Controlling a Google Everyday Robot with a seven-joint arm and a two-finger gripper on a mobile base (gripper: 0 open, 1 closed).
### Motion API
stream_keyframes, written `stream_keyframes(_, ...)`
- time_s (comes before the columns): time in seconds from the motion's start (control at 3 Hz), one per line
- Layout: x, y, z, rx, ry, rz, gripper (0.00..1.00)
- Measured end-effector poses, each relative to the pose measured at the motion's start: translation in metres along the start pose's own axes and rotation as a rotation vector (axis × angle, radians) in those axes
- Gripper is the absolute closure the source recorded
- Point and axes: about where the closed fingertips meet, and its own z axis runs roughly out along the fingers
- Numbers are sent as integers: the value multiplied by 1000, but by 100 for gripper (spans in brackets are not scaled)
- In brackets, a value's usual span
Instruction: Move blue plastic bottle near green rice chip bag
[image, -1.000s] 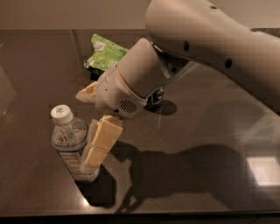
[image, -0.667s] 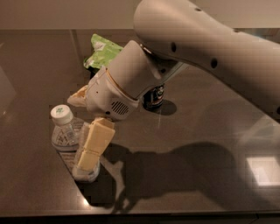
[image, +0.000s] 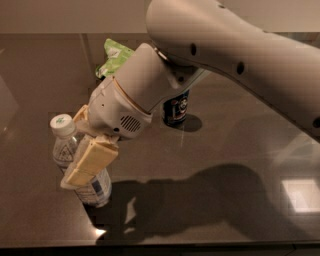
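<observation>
We find the hand (image: 79, 150) set about the bottle (image: 63, 149) at lower left on the counter (image: 235, 145), positioned for a grasp, though we cannot tell whether it is clamped, while the bag (image: 116, 53) lies well apart at upper left.

The end effector (image: 75, 146) is brought leftward, now overlapping the bottle (image: 62, 152) at the worktop's (image: 225, 145) front left; more of the bag (image: 116, 52) is covered by the arm (image: 225, 45).
</observation>
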Motion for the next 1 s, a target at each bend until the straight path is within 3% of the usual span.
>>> stream_keyframes(0.33, -4, 4, -5, 4, -15, -6, 65)
stream_keyframes(0.67, -9, -5, -23, 72, -15, -11, 87)
stream_keyframes(1.0, -12, -34, -56, 198, -40, -11, 100)
